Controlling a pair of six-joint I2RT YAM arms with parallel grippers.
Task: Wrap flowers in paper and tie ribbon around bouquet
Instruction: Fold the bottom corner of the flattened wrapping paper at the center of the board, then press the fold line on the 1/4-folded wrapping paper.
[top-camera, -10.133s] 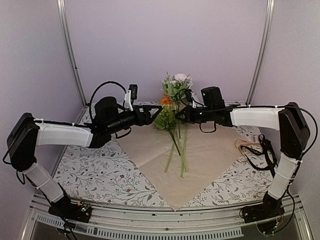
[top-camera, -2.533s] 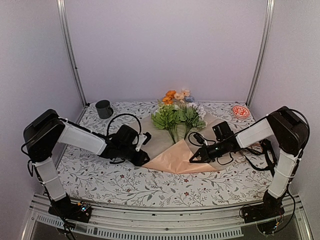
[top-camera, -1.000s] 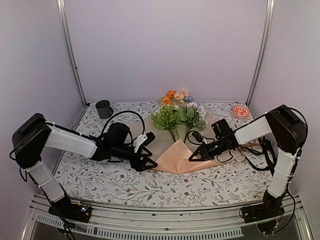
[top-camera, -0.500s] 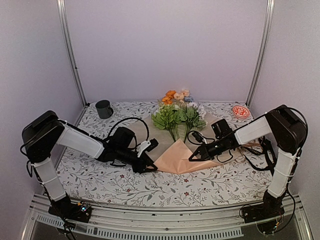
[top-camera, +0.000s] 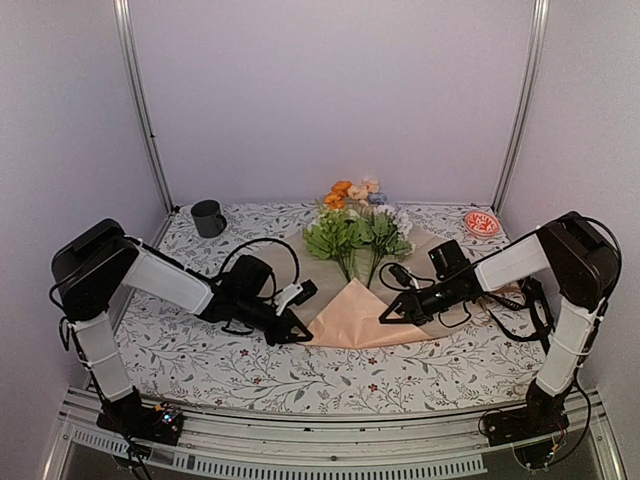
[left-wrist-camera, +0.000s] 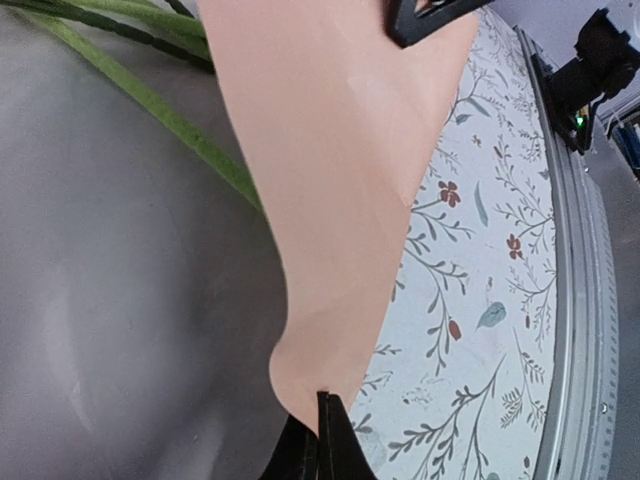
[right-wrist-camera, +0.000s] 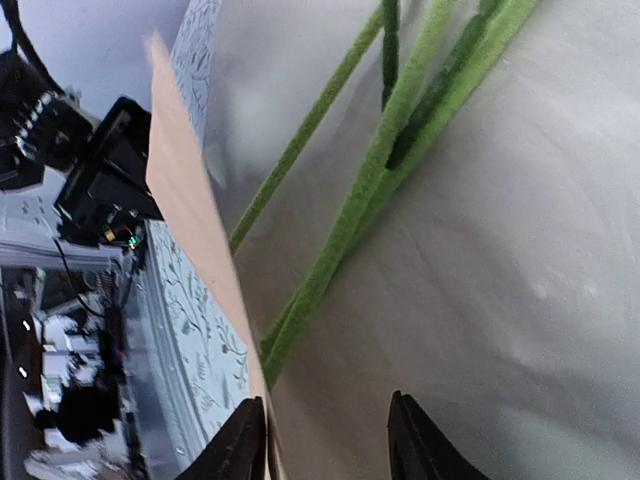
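The flowers (top-camera: 355, 222) lie at the back middle, their green stems (left-wrist-camera: 150, 100) running down onto the peach-orange paper (top-camera: 355, 315), whose near corner is folded up over them. My left gripper (top-camera: 303, 330) is low at the fold's left corner. In the left wrist view its fingertips (left-wrist-camera: 322, 402) are shut on the paper's edge (left-wrist-camera: 340, 180). My right gripper (top-camera: 390, 312) is at the fold's right side and stands open. In the right wrist view the stems (right-wrist-camera: 400, 150) lie ahead of my right gripper (right-wrist-camera: 325, 440), and the folded edge (right-wrist-camera: 190, 230) passes its left finger. The black ribbon (top-camera: 528, 305) lies at the right.
A dark mug (top-camera: 208, 217) stands at the back left and a small red dish (top-camera: 482, 223) at the back right. A thin tan cord (top-camera: 497, 290) lies by the right forearm. The floral table cover (top-camera: 200, 360) ends at a metal rail (top-camera: 330, 440) in front.
My left gripper has closed onto the paper's left corner. My right gripper, shut on the fold before, has opened and let go. The fold still lies over the stems.
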